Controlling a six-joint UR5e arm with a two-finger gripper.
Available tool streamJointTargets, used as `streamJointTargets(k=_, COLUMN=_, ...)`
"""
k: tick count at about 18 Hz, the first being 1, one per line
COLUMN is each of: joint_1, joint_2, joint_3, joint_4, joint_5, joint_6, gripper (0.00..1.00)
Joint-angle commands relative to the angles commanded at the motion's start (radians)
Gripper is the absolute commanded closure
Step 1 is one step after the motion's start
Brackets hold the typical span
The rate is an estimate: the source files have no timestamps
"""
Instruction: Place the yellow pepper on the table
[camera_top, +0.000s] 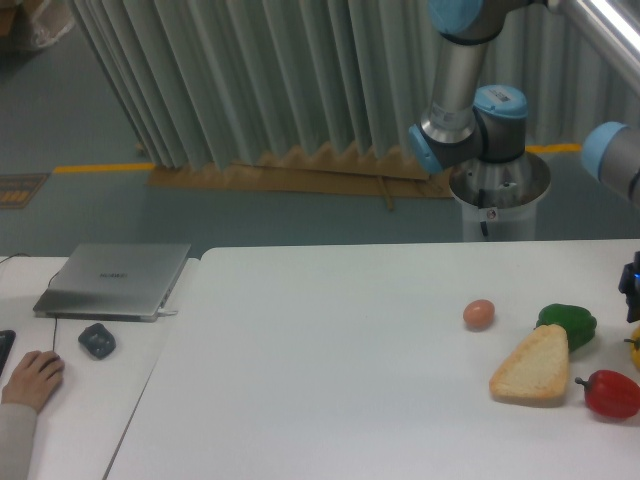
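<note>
Far right edge of frame: only a sliver of the yellow pepper (634, 349) shows, glossy bright yellow, cut off by the frame border. Just above it sits a dark piece of the gripper (632, 287), also mostly out of frame. Cannot tell whether its fingers are spread or pinching the pepper, nor whether the pepper rests on the table (330, 380) or hangs clear of it.

Judgement: the arm reaches in from the right, but whether the pepper at that edge is being carried or set down there can't be told.

Materials and shapes:
- Table: broad, smooth, matte white.
- Green pepper (567, 326): lobed, shiny, at right.
- Red pepper (611, 393): glossy, with stem, lower right.
- Bread slice (531, 366): pale, wedge-shaped, browned crust, touching or just beside the green pepper.
- Egg (479, 313): brown, smooth, left of the green pepper.

Left side: closed grey laptop (113, 279), 1 person's hand (32, 378).
</note>
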Motion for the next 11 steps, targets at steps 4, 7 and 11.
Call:
streamJointTargets(k=4, joint_1=-0.022, joint_2=0.075, joint_3=0.012, joint_4=-0.127, joint_5=-0.012, joint_6=-0.015, gripper=0.0)
streamJointTargets(k=7, joint_1=-0.061, joint_2=0.121, joint_3=0.014, joint_4=-0.228, joint_5=-0.017, joint_6=-0.076, gripper=0.0)
streamJointTargets(k=11, joint_1=-0.135, joint_2=0.144, joint_3=0.017, joint_4=-0.27, joint_5=-0.015, joint_6=-0.19, gripper=0.0)
